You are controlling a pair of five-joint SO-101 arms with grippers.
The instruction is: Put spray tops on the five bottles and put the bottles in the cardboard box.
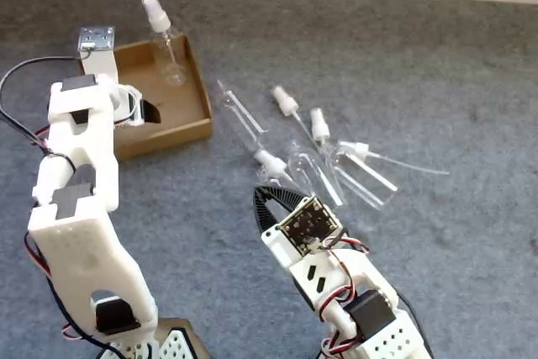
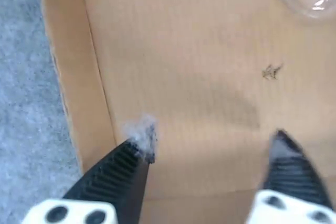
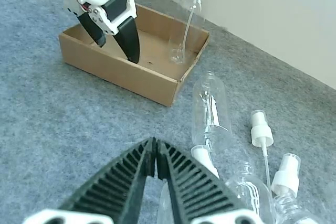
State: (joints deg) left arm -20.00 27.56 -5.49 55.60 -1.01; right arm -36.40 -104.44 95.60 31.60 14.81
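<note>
While the right hand [image 3: 155, 148] sits clenched and empty at the near side of the worktop [image 1: 471, 81], the loose parts lie straight ahead of it. A spray top [image 1: 271, 161] is just off its tips. A bare bottle [image 1: 313, 176] lies flat beside that, long axis slanting away from the hand, with more bottles and tops beyond. The right arm is clearly the nearer one for the next pick. Farther off, the left hand [image 2: 210, 142] hangs spread and empty over the floor of the cardboard box [image 1: 168, 139]. One capped bottle [image 1: 166, 44] stands upright in the box's far corner. My read: one of five done.
</note>
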